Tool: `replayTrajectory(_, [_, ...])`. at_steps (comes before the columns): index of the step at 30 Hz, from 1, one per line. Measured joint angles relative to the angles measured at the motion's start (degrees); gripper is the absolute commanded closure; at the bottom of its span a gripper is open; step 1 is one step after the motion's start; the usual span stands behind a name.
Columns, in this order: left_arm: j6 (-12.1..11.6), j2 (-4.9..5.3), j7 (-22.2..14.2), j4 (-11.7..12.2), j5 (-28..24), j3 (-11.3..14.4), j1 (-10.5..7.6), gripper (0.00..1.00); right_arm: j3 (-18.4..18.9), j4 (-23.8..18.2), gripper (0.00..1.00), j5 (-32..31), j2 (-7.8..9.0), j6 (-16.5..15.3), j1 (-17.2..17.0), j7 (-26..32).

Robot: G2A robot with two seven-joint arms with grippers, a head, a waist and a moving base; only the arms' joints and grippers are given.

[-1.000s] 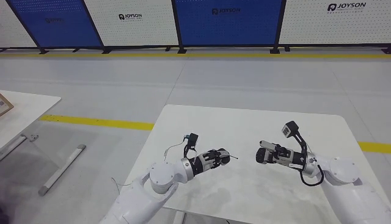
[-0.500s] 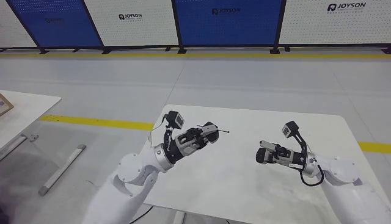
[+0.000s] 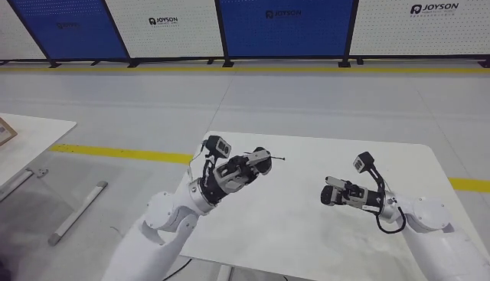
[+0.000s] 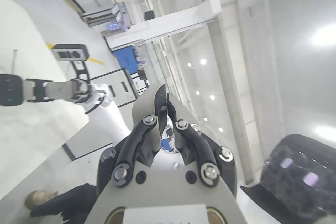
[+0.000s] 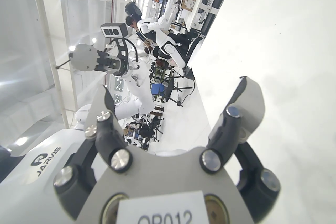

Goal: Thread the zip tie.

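Left gripper [image 3: 262,159] edged toward tabletop's far edge, clamped on zip tie [image 3: 277,158].
We'd call it light, springy; right gripper [image 3: 328,191], spread apart, should pinch its tip.

Right gripper [image 5: 174,84] fingers spread wide, over white table [image 5: 275,25]. Left gripper [image 5: 76,58] farther off, raised past table edge, clamped on thin black zip tie [image 5: 62,64].
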Motion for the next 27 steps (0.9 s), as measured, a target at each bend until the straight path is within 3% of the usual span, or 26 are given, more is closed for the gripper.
replayTrajectory(2, [-1.26, -0.02, 1.22, -0.42, 0.87, -0.58, 0.55, 1.0, 0.0, 0.0, 0.0, 0.0, 0.0, 0.0, 0.0, 0.0])
replayTrajectory(9, [-0.72, -0.02, 1.25, -0.39, 1.52, -0.25, 0.49, 1.0, 0.0, 0.0, 0.0, 0.0, 0.0, 0.0, 0.0, 0.0])
replayTrajectory(15, [7.76, 0.37, -2.92, 2.72, 10.17, 2.97, -1.63, 1.0, 0.0, 0.0, 0.0, 0.0, 0.0, 0.0, 0.0, 0.0])
replayTrajectory(20, [10.04, 0.58, -5.41, 6.45, 16.37, 5.49, -2.25, 1.0, 0.0, 0.0, 0.0, 0.0, 0.0, 0.0, 0.0, 0.0])
replayTrajectory(27, [11.75, 0.87, -4.55, 8.25, 25.67, 7.74, -1.97, 1.0, 0.0, 0.0, 0.0, 0.0, 0.0, 0.0, 0.0, 0.0])
